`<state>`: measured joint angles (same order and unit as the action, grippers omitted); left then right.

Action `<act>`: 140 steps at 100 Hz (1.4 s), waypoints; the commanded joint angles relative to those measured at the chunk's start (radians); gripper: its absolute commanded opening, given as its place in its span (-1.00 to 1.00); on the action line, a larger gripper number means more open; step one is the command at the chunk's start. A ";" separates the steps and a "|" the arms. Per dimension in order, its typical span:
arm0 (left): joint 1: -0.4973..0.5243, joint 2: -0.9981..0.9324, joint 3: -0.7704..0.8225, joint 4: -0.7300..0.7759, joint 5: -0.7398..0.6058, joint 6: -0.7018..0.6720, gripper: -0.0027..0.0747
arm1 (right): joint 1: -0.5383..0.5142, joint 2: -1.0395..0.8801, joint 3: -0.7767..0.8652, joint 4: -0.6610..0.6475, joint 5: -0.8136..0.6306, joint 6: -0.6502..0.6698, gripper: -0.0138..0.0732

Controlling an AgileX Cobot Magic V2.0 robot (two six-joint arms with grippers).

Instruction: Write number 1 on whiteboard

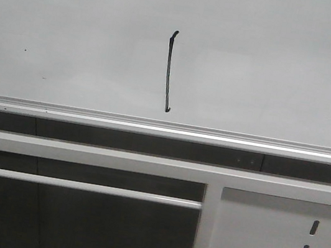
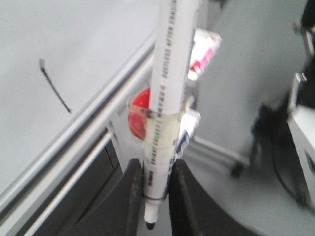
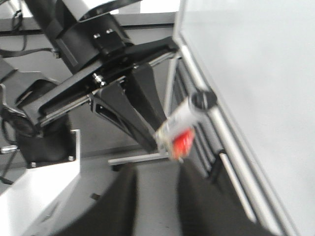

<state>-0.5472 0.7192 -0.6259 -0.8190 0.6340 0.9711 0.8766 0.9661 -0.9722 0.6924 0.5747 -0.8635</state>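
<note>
1. On the left, the left end effector [image 2: 156, 196] has its two dark fingers closed on a long white marker pen [image 2: 165, 98] with black print along its barrel. The dark tip points away from the board, and a band of clear tape binds red-and-white items to the barrel.
2. In the middle, a thin, nearly upright black stroke, the number 1 [image 1: 170, 71], stands on the large glossy whiteboard [image 1: 288, 68], just above its silver aluminium frame edge [image 1: 165, 128].
3. On the right, the right end effector [image 3: 157, 196] is a dark blur near the frame; I cannot tell how its fingers stand.
4. Judging from this, the writing looks done. What remains is probably keeping the pen clear of the board while withdrawing.
</note>
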 commanded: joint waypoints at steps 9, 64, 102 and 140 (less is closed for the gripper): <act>-0.006 -0.004 0.033 -0.150 -0.273 -0.007 -0.98 | -0.070 -0.127 -0.009 -0.099 0.054 0.058 -0.80; -0.113 0.156 0.086 -0.783 -0.434 0.539 -0.98 | -0.091 -0.526 0.292 -0.359 -0.158 0.367 -0.80; -0.204 0.297 0.084 -1.032 -0.513 0.880 -0.98 | -0.091 -0.545 0.353 -0.359 -0.167 0.383 -0.80; -0.204 0.297 0.021 -1.032 -0.518 0.927 -0.98 | -0.091 -0.545 0.353 -0.359 -0.168 0.383 -0.80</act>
<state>-0.7411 1.0255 -0.5453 -1.8146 0.0929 1.8674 0.7931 0.4164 -0.5937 0.3313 0.4855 -0.4815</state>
